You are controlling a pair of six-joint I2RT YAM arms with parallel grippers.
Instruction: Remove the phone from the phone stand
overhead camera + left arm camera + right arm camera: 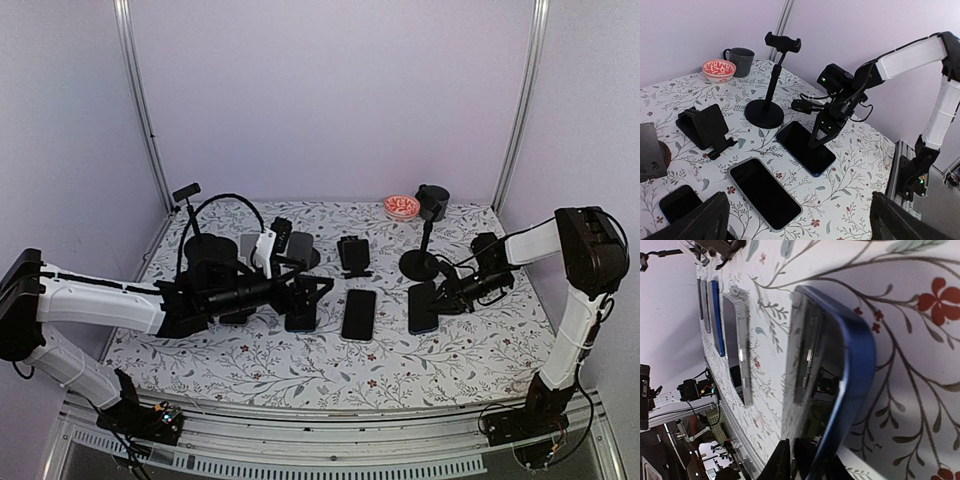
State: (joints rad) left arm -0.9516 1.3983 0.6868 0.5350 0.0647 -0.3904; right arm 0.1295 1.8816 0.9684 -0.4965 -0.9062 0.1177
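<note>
The right tool [821, 136], jaws narrow at the edge of the blue-cased phone [802, 145] though I cannot tell if gripping, is touching it as it is lying flat toward the right edge of the surface [860, 170], just beside the empty-clamped pole stand [771, 85], so seemingly only letting go is remaining.

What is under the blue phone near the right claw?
The flowered tablecloth; the blue phone lies flat on it. The phone hides whatever is directly beneath, and the right gripper covers part of it.
</note>
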